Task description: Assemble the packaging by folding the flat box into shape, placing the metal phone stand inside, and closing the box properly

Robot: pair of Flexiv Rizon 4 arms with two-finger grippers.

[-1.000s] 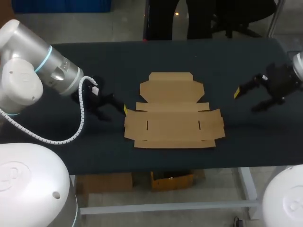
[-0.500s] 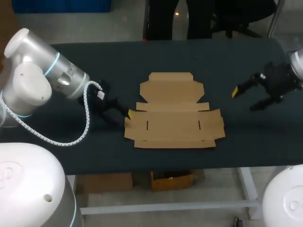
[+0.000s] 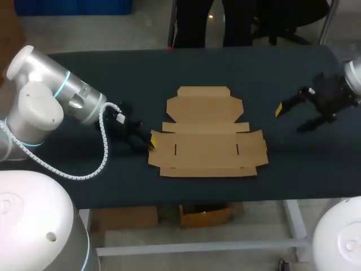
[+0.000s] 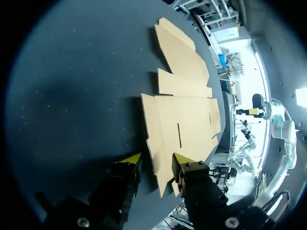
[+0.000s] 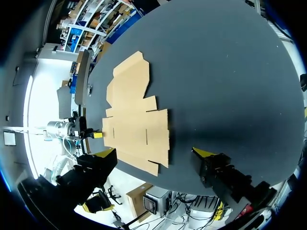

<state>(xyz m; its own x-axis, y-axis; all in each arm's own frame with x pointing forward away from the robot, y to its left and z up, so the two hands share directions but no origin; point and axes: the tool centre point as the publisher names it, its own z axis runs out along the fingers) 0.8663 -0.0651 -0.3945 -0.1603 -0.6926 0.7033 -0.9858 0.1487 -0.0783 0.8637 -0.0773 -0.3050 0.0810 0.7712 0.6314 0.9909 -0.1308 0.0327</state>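
Dark bench (image 3: 304, 175) with a flat, unfolded brown cardboard box (image 3: 206, 141) at its centre. The left arm (image 3: 51, 101) sits low, its open hand (image 4: 154, 159) straddling the box's left edge. The right hand (image 3: 291, 118), fingers spread, hovers well apart.

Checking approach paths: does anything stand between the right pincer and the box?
Nothing visible does. Only bare table lies between the right pincer and the right edge of the box.
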